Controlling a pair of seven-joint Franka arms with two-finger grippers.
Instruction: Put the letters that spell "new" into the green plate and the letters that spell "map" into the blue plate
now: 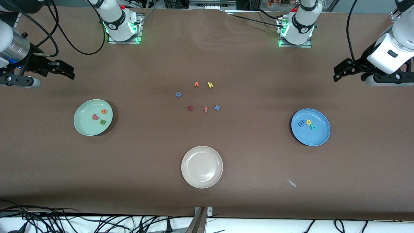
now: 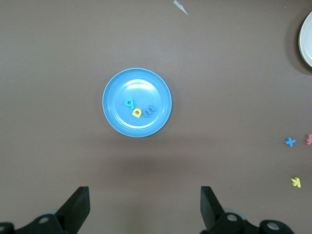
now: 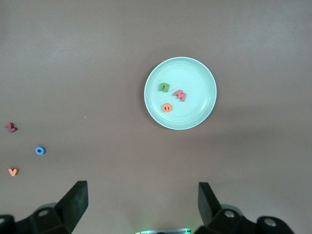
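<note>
A green plate [image 1: 84,127] near the right arm's end of the table holds 3 letters: green n [image 1: 102,122], orange e [image 1: 103,111], pinkish-red w [image 1: 95,116]. A blue plate [image 1: 318,137] near the left arm's end holds blue m [image 1: 301,123], yellow a [image 1: 309,122], teal p [image 1: 313,127]. The left gripper [image 1: 338,75] and right gripper [image 1: 69,72] hang wide open and empty above bare table.

Letters n [image 1: 103,122], e [image 1: 103,111], w [image 1: 95,116] in one end plate [image 1: 84,127]; m [image 1: 301,123], a [image 1: 309,122], p [image 1: 313,127] in the other [image 1: 315,137].
</note>
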